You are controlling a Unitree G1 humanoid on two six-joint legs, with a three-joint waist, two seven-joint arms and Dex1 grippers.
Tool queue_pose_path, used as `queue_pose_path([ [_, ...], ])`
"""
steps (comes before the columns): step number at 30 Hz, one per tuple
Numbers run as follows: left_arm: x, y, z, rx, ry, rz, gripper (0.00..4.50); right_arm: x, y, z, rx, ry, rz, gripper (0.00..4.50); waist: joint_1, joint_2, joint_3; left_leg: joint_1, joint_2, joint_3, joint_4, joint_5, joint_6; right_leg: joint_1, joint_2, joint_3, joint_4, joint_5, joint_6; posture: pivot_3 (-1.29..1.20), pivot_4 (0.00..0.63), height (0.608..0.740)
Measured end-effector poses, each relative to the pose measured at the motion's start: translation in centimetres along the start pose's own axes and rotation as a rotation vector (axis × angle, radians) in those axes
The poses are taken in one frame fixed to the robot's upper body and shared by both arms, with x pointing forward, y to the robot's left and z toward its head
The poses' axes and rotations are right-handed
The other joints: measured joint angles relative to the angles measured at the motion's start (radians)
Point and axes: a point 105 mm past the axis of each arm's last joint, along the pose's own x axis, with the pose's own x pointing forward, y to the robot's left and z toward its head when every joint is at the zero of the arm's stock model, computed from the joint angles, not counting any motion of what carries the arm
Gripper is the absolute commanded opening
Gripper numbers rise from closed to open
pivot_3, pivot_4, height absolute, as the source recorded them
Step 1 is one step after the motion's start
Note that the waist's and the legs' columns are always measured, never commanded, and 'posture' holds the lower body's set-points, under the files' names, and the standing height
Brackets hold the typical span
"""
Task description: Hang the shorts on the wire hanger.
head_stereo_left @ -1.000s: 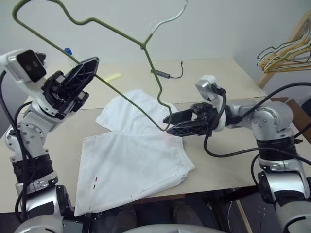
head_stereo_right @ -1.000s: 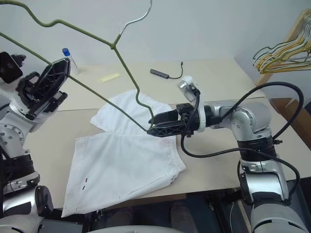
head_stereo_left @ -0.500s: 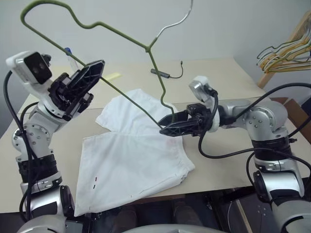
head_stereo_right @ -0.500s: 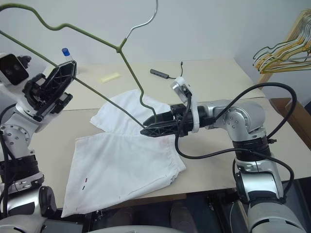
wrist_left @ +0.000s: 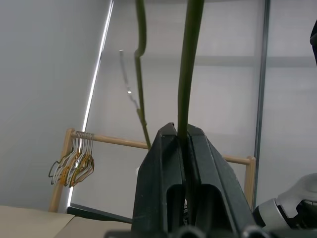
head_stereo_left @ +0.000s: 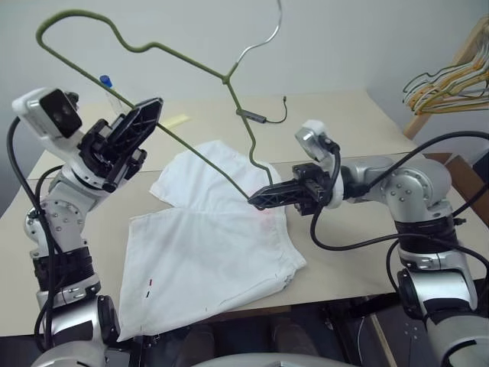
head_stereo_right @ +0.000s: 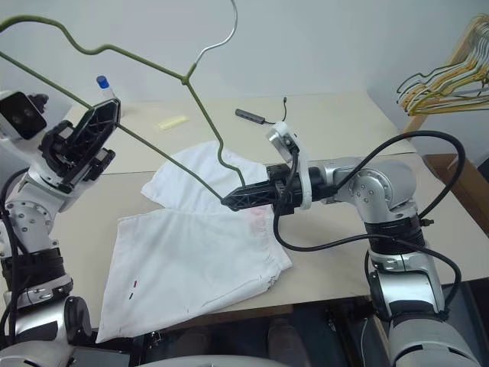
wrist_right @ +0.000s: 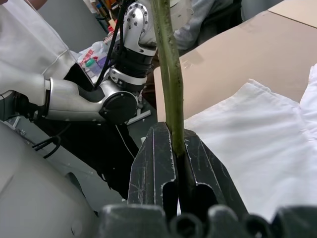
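**Both grippers pinch the hanger, shorts not yet on it**

Fingers of the left gripper (head_stereo_left: 145, 115) are pressed together on the long bottom wire of the thin olive-grey wire hanger (head_stereo_left: 229, 76), over at about nine o'clock from the table's middle. The right gripper (head_stereo_left: 260, 200) has its black fingers clamped on the hanger's lower corner, just above the cloth near the centre. Between them the hanger is held up in the air, tilted, its pale hook pointing toward twelve o'clock.

The large white cloth shorts (head_stereo_left: 214, 260) lie flat on the beige table (head_stereo_left: 344, 122), spread toward six o'clock, one edge hanging over the near side. Nothing of them is threaded over the wire.

As I judge it, only the hanger pickup is done; getting the shorts draped over the bar is all left to do.
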Motion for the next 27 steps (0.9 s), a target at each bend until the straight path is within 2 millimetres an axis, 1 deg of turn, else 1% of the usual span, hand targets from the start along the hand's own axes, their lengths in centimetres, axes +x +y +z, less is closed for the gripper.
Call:
queue_pose_path([
  [1, 0.0, 0.3, -0.3, 0.004, 0.015, 0.021, 0.71, 0.1, 0.0, 0.0, 0.0, -0.002, 0.0, 0.0, 0.0, 0.0, 0.0, 0.0, 0.0, 0.0, 0.0, 0.0, 0.0, 0.0, 0.0, 0.0, 0.0, 0.0, 0.0, -0.02, 0.0, 0.74],
  [2, 0.0, 0.6, -0.7, 0.005, 0.04, 0.04, 0.99, 0.1, -0.1, 0.0, -0.001, -0.003, -0.004, 0.0, 0.0, 0.0, 0.0, 0.0, 0.0, 0.0, 0.0, 0.0, 0.0, 0.0, 0.0, 0.0, 0.0, 0.0, 0.0, -0.02, 0.0, 0.74],
  [5, -0.3, 1.0, -3.0, -0.03, 0.123, 0.07, 1.93, 0.3, -0.3, 0.0, 0.0, -0.007, -0.019, 0.0, 0.0, 0.0, 0.0, 0.0, 0.0, 0.0, 0.0, 0.0, 0.0, 0.0, 0.0, 0.0, 0.0, 0.0, 0.0, -0.02, 0.0, 0.74],
  [7, -0.6, 1.4, -4.0, -0.029, 0.18, 0.1, 2.52, 0.2, -0.4, 0.1, -0.002, -0.014, -0.032, 0.0, -0.001, 0.0, 0.0, 0.0, 0.0, 0.0, 0.0, 0.0, 0.0, 0.0, 0.0, 0.0, 0.0, 0.0, 0.0, -0.03, 0.0, 0.74],
  [8, -0.9, 1.6, -4.6, -0.021, 0.231, 0.12, 2.9, 0.1, -0.4, 0.2, -0.003, -0.021, -0.038, 0.0, -0.001, 0.0, 0.0, 0.0, 0.0, 0.0, 0.0, 0.0, 0.0, 0.0, 0.0, 0.0, 0.0, 0.0, 0.0, -0.03, 0.0, 0.74],
  [11, -2.5, 2.1, -6.6, 0.016, 0.401, 0.19, 3.81, -0.6, -0.5, 0.6, -0.001, -0.062, -0.06, 0.0, -0.003, 0.0, 0.0, 0.0, 0.0, 0.001, 0.0, 0.0, 0.0, 0.0, 0.0, 0.0, 0.0, 0.0, 0.0, -0.03, 0.0, 0.74],
  [13, -3.4, 2.2, -7.8, 0.02, 0.469, 0.221, 4.47, -1.0, -0.5, 0.8, 0.01, -0.086, -0.077, 0.0, -0.003, 0.0, 0.0, 0.0, 0.0, 0.0, 0.0, 0.0, 0.0, 0.0, 0.0, 0.0, 0.0, 0.0, 0.0, -0.03, 0.0, 0.74],
  [14, -3.8, 2.3, -8.1, 0.025, 0.501, 0.23, 4.47, -1.2, -0.6, 0.7, 0.017, -0.093, -0.087, 0.0, -0.002, 0.0, 0.0, 0.0, 0.0, 0.0, 0.0, 0.0, 0.0, 0.0, 0.0, 0.0, 0.0, 0.0, 0.0, -0.03, 0.0, 0.74],
  [16, -4.7, 2.2, -8.5, 0.065, 0.573, 0.249, 4.47, -2.2, -0.8, 0.0, 0.056, -0.104, -0.128, 0.0, 0.0, 0.0, 0.0, 0.0, 0.0, 0.0, 0.0, 0.0, 0.0, 0.0, 0.0, 0.0, 0.0, 0.0, 0.0, -0.03, 0.0, 0.74],
  [19, -7.0, 2.2, -8.6, 0.158, 0.729, 0.309, 4.47, -5.4, -1.8, -2.5, 0.174, -0.079, -0.283, 0.0, 0.007, 0.001, 0.001, -0.001, 0.0, 0.002, 0.0, 0.0, 0.0, -0.001, -0.001, 0.0, -0.001, 0.0, 0.0, -0.03, 0.0, 0.74],
  [21, -8.0, 1.6, -8.9, 0.226, 0.845, 0.285, 4.47, -7.9, -2.5, -4.3, 0.282, -0.067, -0.404, 0.0, 0.009, 0.001, 0.001, -0.001, 0.0, 0.003, 0.0, 0.0, 0.0, -0.001, -0.001, 0.001, -0.001, 0.0, 0.0, -0.03, 0.0, 0.74],
  [22, -8.1, 1.3, -9.0, 0.244, 0.868, 0.263, 4.47, -8.7, -2.6, -4.9, 0.31, -0.06, -0.441, 0.0, 0.01, 0.001, 0.001, -0.001, 0.0, 0.003, 0.0, 0.0, 0.0, -0.001, -0.001, 0.001, -0.001, 0.0, 0.0, -0.03, 0.0, 0.74],
  [24, -8.0, 0.4, -9.3, 0.273, 0.918, 0.208, 4.47, -10.7, -2.4, -7.0, 0.388, -0.039, -0.528, 0.0, 0.017, 0.001, 0.001, -0.001, 0.0, 0.003, 0.0, 0.0, 0.0, 0.0, -0.001, 0.001, -0.002, -0.001, 0.0, -0.04, 0.0, 0.74],
  [27, -7.9, -0.5, -9.5, 0.273, 0.947, 0.162, 4.47, -13.0, -1.5, -10.3, 0.547, 0.008, -0.608, 0.0, 0.021, 0.002, 0.001, 0.0, 0.001, 0.004, -0.001, 0.0, 0.0, 0.0, -0.001, 0.001, -0.002, -0.002, 0.003, -0.05, 0.0, 0.74],
])
